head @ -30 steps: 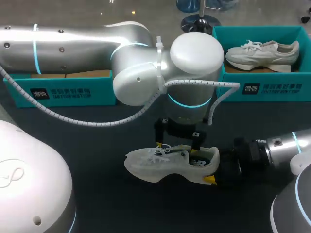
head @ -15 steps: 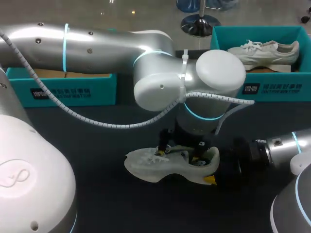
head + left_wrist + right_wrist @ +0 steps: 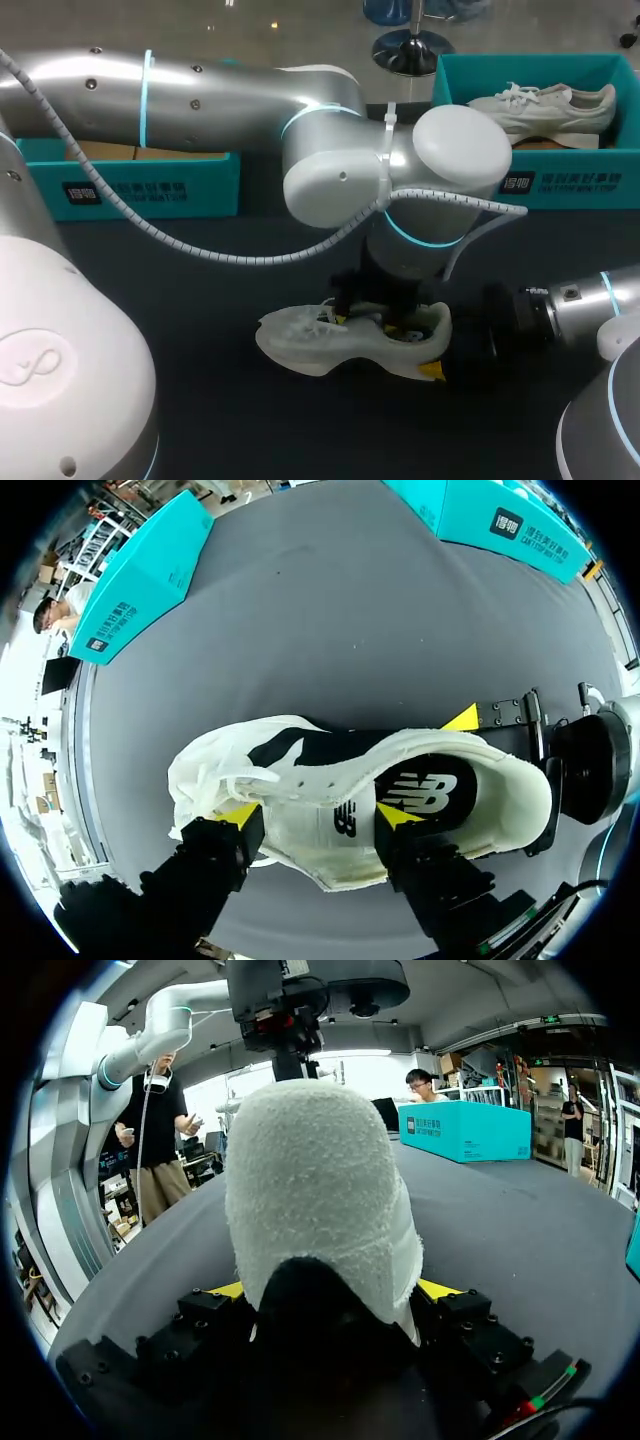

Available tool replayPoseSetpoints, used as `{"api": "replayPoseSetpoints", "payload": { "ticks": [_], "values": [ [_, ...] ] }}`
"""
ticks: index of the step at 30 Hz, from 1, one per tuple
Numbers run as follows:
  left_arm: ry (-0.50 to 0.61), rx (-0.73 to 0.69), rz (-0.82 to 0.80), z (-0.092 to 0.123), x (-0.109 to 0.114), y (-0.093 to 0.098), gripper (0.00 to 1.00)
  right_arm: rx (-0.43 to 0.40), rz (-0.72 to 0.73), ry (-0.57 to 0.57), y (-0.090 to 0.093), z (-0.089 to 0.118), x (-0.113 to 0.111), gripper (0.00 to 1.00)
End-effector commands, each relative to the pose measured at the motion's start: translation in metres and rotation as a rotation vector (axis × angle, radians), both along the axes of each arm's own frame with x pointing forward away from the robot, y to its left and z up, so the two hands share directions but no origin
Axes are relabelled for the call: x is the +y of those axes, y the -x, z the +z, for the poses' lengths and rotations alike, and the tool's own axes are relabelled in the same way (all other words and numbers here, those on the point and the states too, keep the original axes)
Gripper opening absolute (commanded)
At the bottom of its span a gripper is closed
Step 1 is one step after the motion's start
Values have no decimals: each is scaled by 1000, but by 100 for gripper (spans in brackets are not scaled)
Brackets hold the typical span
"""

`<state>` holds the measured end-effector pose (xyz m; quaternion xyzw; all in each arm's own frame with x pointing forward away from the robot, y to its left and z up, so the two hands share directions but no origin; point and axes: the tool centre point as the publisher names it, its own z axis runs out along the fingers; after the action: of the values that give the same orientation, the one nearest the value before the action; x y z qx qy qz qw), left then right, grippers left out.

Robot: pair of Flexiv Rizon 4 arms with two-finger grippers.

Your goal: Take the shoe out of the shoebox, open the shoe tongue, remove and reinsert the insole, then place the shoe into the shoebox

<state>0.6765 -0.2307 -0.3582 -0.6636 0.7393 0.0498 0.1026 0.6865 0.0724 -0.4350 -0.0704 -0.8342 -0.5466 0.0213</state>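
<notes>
- The white shoe [image 3: 330, 345] lies on its sole on the dark table [image 3: 200, 300], toe toward my left.
- The right gripper [image 3: 335, 1290] pinches the shoe's heel from both sides.
- The left gripper [image 3: 320, 815] stands over the shoe, fingers spread, one tip by the laces, the other in the opening.
- Far back sit a teal left shoebox [image 3: 130, 185] and a right shoebox [image 3: 560, 185] holding a second shoe [image 3: 540, 105].
</notes>
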Motion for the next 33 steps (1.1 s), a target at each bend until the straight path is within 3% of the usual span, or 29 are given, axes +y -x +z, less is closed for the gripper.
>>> {"api": "replayPoseSetpoints", "payload": {
  "ticks": [1,18,33],
  "values": [
    [10,-16,7,12,11,3,0,2,-1,4,3,-8,0,0],
    [80,-64,52,57,56,-10,0,2,-1,4,3,-8,0,0],
    [137,-52,126,66,100,-13,0,2,-1,4,3,-8,0,0]
  ]
}}
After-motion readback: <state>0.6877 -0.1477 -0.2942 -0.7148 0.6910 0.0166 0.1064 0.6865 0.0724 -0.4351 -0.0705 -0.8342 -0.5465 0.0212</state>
